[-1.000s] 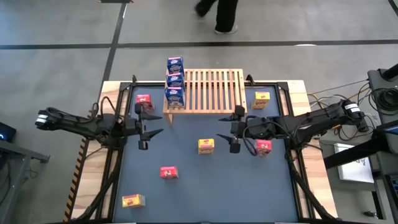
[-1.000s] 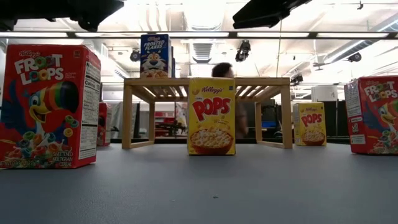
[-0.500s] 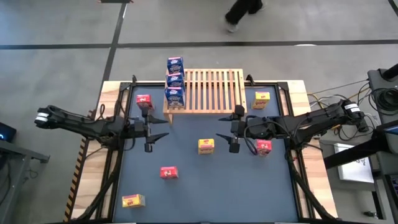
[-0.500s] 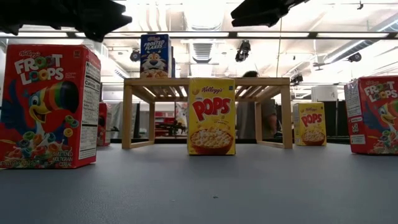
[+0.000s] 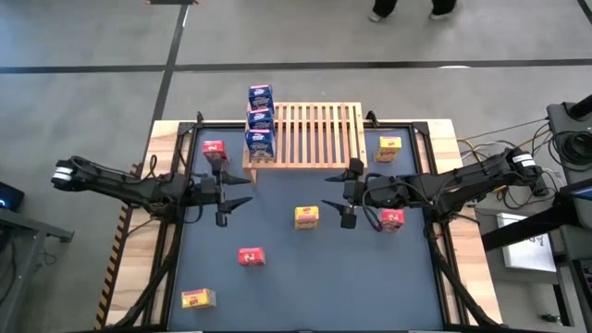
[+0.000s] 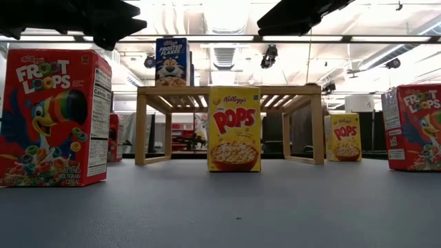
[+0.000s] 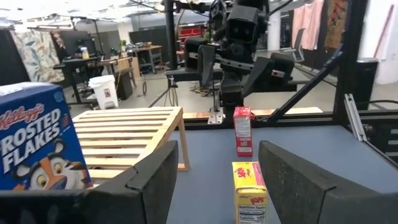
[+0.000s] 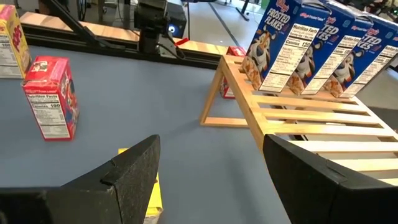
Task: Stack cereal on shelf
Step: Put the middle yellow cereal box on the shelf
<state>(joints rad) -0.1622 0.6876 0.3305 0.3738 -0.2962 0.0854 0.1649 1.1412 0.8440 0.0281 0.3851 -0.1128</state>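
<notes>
The wooden shelf (image 5: 310, 137) stands at the table's far middle. Three blue cereal boxes (image 5: 260, 120) stand upright in a row on its left end. On the table stand red boxes (image 5: 215, 150) (image 5: 251, 256) (image 5: 392, 218) and yellow boxes (image 5: 306, 216) (image 5: 389, 146) (image 5: 198, 298). My left gripper (image 5: 233, 196) hovers open, left of centre, pointing level toward the middle yellow box (image 7: 249, 190). My right gripper (image 5: 335, 196) hovers open just right of that yellow box (image 8: 149, 196), facing the left one. Neither has anything between its fingers.
The shelf's slats (image 8: 311, 118) right of the blue boxes are bare. Dark frame rails (image 5: 171, 250) run along the table's left and right sides. A person's feet (image 5: 412, 11) show on the floor beyond the far edge.
My left gripper has edged toward the table's middle, sunk a little and rolled slightly, then kept still. The person beyond the far edge has walked toward the right. No box has moved.
</notes>
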